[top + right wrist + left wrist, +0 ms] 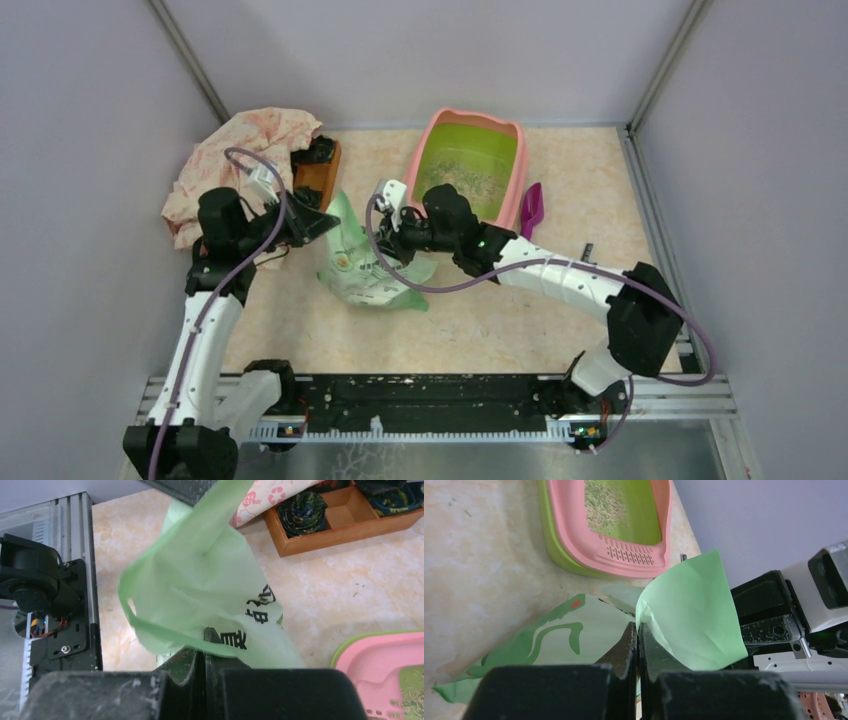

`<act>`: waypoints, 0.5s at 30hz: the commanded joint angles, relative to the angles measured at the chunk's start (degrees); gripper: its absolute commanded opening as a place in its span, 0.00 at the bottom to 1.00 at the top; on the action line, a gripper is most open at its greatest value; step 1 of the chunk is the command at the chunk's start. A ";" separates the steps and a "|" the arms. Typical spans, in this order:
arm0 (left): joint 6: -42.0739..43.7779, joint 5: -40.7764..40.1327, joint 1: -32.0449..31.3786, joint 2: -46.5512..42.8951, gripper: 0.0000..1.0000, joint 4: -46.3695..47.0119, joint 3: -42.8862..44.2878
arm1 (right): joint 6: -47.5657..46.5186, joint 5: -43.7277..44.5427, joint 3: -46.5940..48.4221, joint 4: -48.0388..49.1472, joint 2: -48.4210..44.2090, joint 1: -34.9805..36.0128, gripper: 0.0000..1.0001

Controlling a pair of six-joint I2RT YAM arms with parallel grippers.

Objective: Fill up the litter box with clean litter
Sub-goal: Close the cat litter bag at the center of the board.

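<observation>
I see the left gripper (637, 630) with its 2 fingers pressed together, pinching an edge of the light green printed bag (372, 268); the right gripper (205, 640) is likewise clamped tight on the bag's thin green film, near some black print. In the top view the 2 grippers face each other across the bag's upper part, which is drawn up off the table (480, 320); the bag's lower part rests on the tabletop. The litter box (519, 170) sits at the far side of the table, right of centre, just beyond the right wrist; its slotted pink ledge faces the bag. The clean litter (468, 182) shows as a thin scatter of pale granules on the lime-green floor of the box. A magenta scoop (531, 208) lies against the box's right side; a patterned cloth (240, 150) and a wooden tray (318, 175) lie at the far left.
</observation>
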 commanded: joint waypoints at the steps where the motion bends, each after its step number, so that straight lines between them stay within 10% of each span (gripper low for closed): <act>1: -2.99 -1.00 -7.96 0.36 0.01 9.91 1.22 | -1.43 2.20 1.74 4.70 -6.77 -2.28 0.00; 15: -5.65 -7.77 -21.38 9.71 0.00 21.09 3.22 | -2.76 -1.32 -0.62 -2.26 -14.52 -12.17 0.00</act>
